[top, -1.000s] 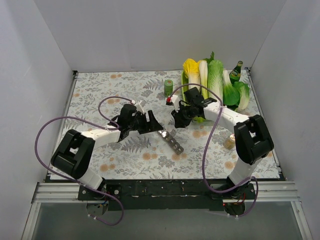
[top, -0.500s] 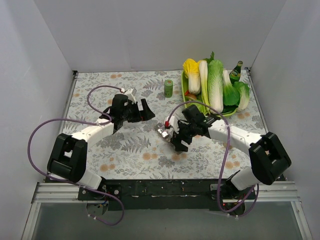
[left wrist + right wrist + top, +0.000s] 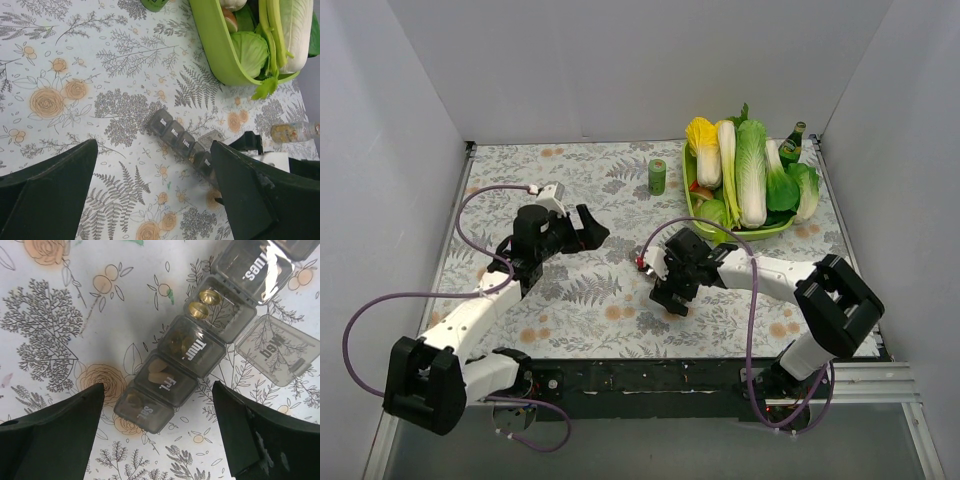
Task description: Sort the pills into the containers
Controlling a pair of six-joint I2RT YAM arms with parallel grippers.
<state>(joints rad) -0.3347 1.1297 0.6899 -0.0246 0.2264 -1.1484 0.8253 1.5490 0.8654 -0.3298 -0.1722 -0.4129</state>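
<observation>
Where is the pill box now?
The right wrist view shows the pill box on the floral table, under the open right claw, near the green vegetable tray.

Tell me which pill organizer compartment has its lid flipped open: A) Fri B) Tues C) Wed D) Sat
C: the right wrist view shows the Wed lid swung out beside the pill organizer, uncovering two gold pills.

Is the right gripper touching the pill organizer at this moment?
Apart. In the right wrist view the open right gripper straddles the pill organizer, and patterned cloth shows between it and each finger.
</observation>
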